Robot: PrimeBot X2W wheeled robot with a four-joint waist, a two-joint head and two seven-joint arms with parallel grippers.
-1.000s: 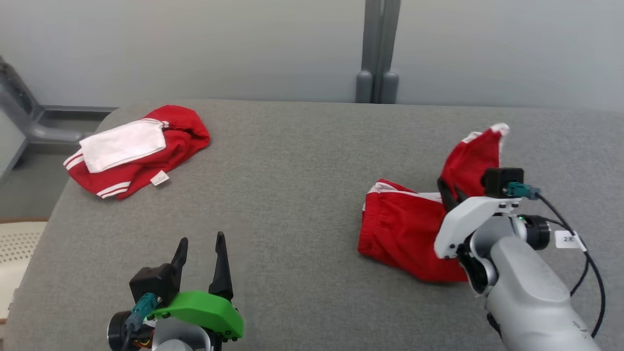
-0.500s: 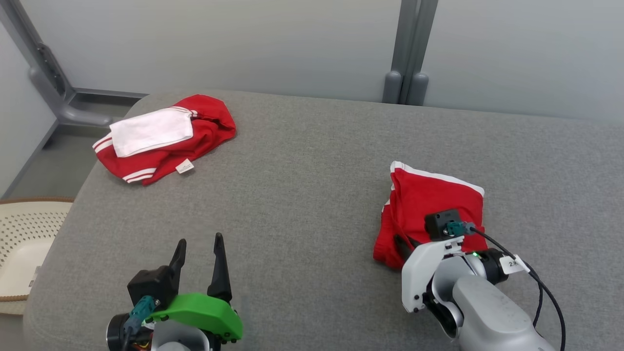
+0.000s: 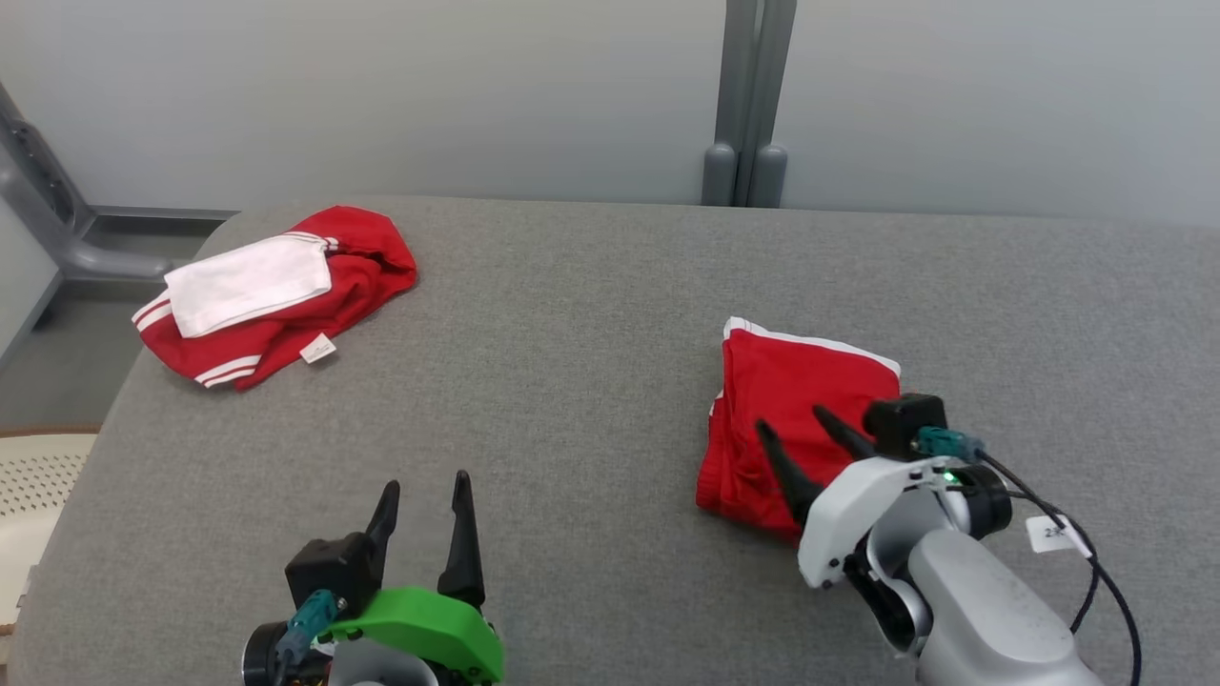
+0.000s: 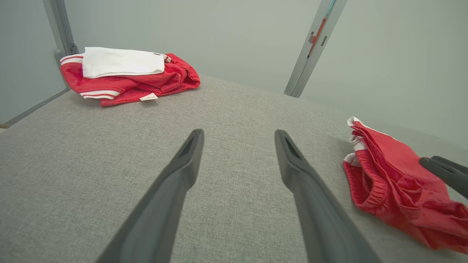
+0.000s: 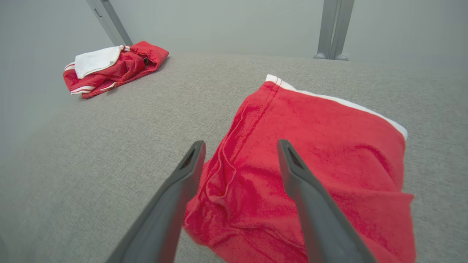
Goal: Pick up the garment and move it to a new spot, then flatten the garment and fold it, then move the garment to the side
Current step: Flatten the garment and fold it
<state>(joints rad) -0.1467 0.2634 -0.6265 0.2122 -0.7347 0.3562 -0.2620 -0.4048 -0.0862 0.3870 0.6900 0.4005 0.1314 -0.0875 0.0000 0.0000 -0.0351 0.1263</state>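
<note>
The garment (image 3: 796, 381), red shorts with a white trim, lies folded in a rough square on the right of the grey table (image 3: 572, 333). My right gripper (image 3: 791, 421) hovers over its near edge, open, with nothing between the fingers; the right wrist view shows the right gripper (image 5: 241, 143) spread just above the red garment (image 5: 329, 146). My left gripper (image 3: 426, 481) stands open over bare table at the lower left, well apart from the garment. In the left wrist view the left gripper (image 4: 239, 132) points across the table, with the garment (image 4: 387, 171) at the right.
A second red and white garment pile (image 3: 276, 291) lies at the table's far left corner. A pale perforated basket (image 3: 38, 476) sits beyond the table's left edge. Grey posts (image 3: 743, 105) stand against the back wall.
My right gripper has laid the raised flap of the garment down over the rest and then opened, letting go. The head camera has shifted. The left arm has moved slightly to the right.
</note>
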